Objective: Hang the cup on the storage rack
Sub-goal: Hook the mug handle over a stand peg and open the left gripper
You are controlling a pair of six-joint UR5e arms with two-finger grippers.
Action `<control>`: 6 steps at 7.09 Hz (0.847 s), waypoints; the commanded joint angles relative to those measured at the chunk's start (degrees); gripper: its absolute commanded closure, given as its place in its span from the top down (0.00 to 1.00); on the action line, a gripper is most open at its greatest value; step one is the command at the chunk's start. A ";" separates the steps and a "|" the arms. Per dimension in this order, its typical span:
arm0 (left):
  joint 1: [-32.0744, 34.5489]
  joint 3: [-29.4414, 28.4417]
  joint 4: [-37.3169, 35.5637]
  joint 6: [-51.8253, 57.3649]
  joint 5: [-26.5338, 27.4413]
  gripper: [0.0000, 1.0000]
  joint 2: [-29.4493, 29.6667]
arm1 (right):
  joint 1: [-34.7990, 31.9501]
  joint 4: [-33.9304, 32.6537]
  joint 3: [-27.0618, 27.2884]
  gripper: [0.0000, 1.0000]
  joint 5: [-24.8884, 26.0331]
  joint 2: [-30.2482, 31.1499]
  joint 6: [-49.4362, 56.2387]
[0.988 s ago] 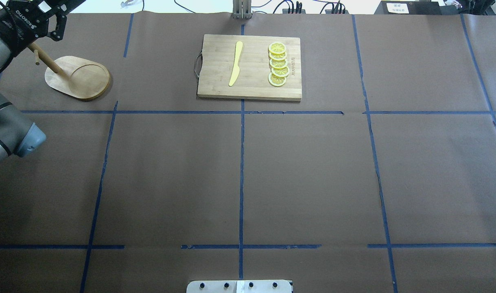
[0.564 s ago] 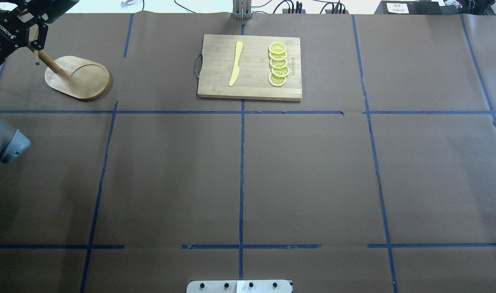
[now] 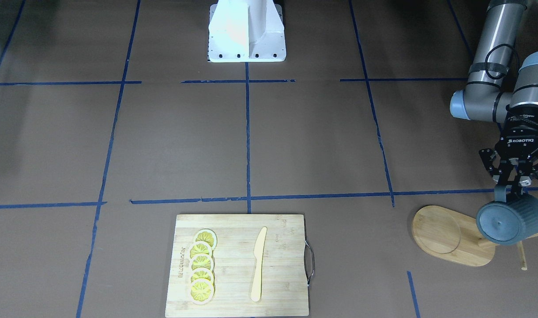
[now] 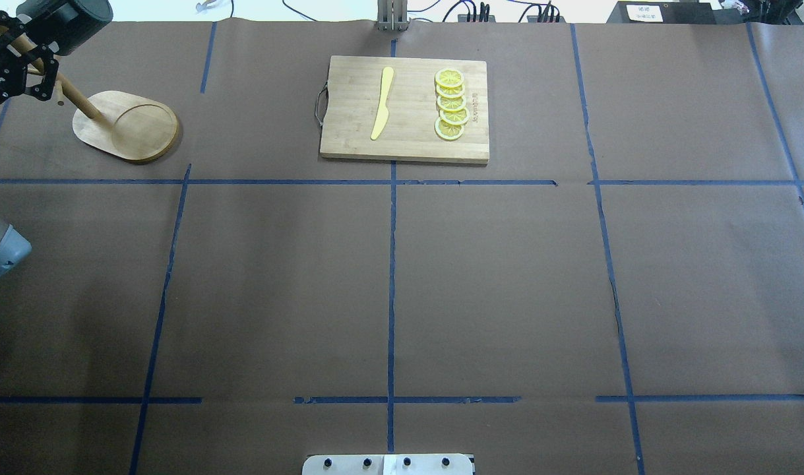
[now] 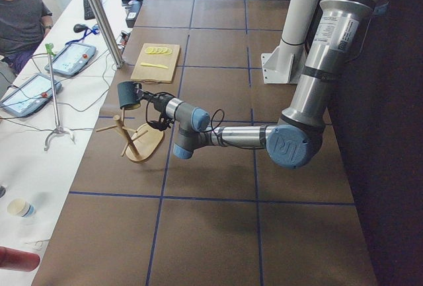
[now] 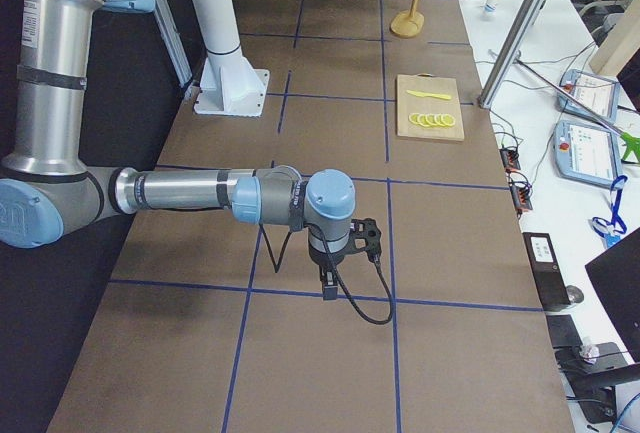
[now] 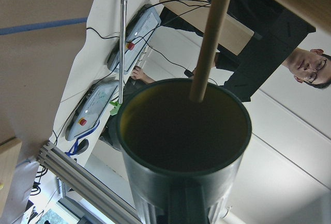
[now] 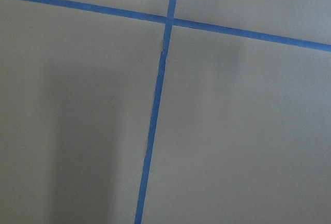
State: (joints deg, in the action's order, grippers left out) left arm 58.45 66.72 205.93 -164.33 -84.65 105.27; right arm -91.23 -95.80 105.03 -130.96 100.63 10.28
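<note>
My left gripper is shut on the handle of the dark blue-grey cup and holds it on its side in the air beside the top of the storage rack. In the overhead view the cup is at the far left corner, above the rack's post and oval base. In the left wrist view a thin peg ends in front of the cup's open mouth. The handle is visible between the gripper's fingers. My right gripper hangs over the bare table; I cannot tell if it is open.
A bamboo cutting board with a yellow knife and several lemon slices lies at the far middle. The robot's white base stands at the near edge. Operators and their desks are beyond the far edge.
My left arm has drawn to the left in the overhead view, carrying the cup leftward toward the rack's top. The elbow has slid almost out of view.
</note>
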 commanded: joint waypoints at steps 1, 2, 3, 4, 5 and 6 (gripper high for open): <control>0.00 -0.79 2.36 0.06 -0.16 0.00 -1.38 | 0.00 0.00 0.00 1.00 0.00 0.01 0.00; 0.00 -1.75 3.42 0.06 -0.07 0.00 -1.47 | -0.08 0.00 0.00 1.00 0.00 0.01 0.00; 0.00 -3.07 3.86 0.06 -0.16 0.00 -1.47 | 0.00 0.00 0.09 1.00 0.00 0.01 0.00; 0.00 -3.95 3.87 0.06 -0.07 0.00 -1.47 | 0.00 0.00 0.09 1.00 0.00 0.09 0.00; -0.09 -4.92 3.87 0.06 -0.07 0.00 -1.47 | -0.08 0.00 0.09 1.00 0.00 0.09 0.00; -0.09 -5.54 3.87 0.15 -0.07 0.00 -1.39 | 0.00 0.00 0.44 1.00 0.00 0.18 0.00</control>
State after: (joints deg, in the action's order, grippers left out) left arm 58.39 62.11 209.76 -164.25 -84.73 103.82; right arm -91.27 -95.80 105.22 -130.96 100.74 10.28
